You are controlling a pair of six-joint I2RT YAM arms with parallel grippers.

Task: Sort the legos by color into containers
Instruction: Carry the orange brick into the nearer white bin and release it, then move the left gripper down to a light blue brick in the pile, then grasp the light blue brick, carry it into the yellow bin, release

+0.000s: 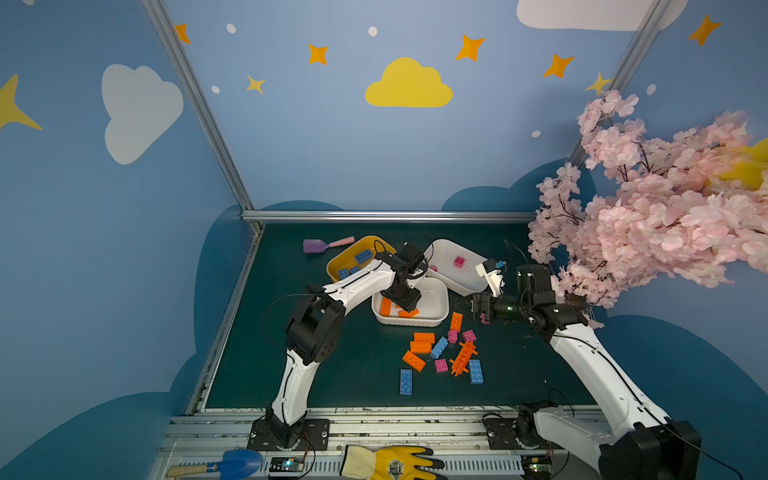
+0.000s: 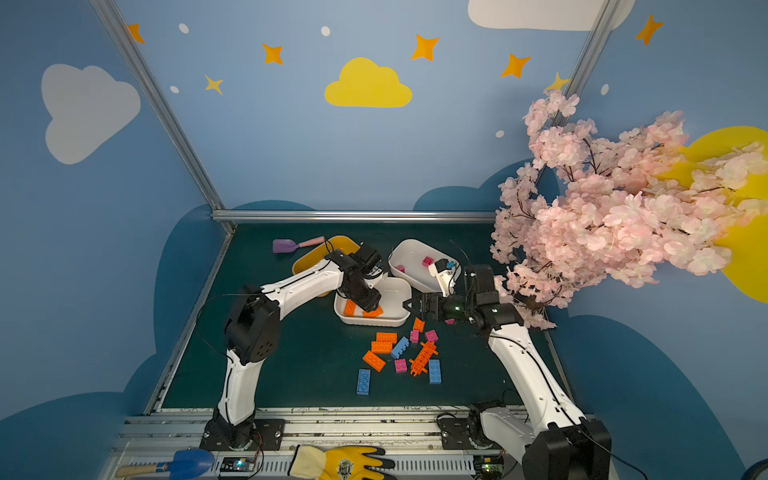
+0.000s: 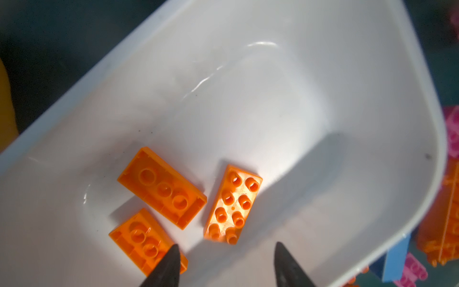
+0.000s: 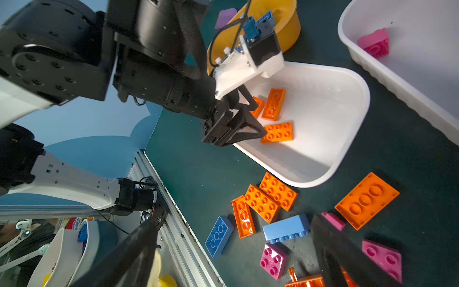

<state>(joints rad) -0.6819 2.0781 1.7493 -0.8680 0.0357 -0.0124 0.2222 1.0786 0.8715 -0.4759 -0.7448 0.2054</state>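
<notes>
While the left pincer (image 3: pixel 226 247) hangs open and empty over the near white tub (image 3: pixel 248 99), 3 orange bricks (image 3: pixel 233 203) lie inside (2 underside-up); right pincer (image 4: pixel 234 221) gapes wide, empty, near loose legos (image 1: pixel 440 349) on the table (image 1: pixel 332 374).

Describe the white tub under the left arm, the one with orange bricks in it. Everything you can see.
The shallow white plastic tub is a glossy rounded rectangle with a thick rim, sitting level on the dark green table mat, apart from the second white plastic tub. Three orange studded bricks lie loose at one end of its floor, one studs-up, two underside-up; the rest is bare. The left end effector hangs open above them, holding nothing.
</notes>
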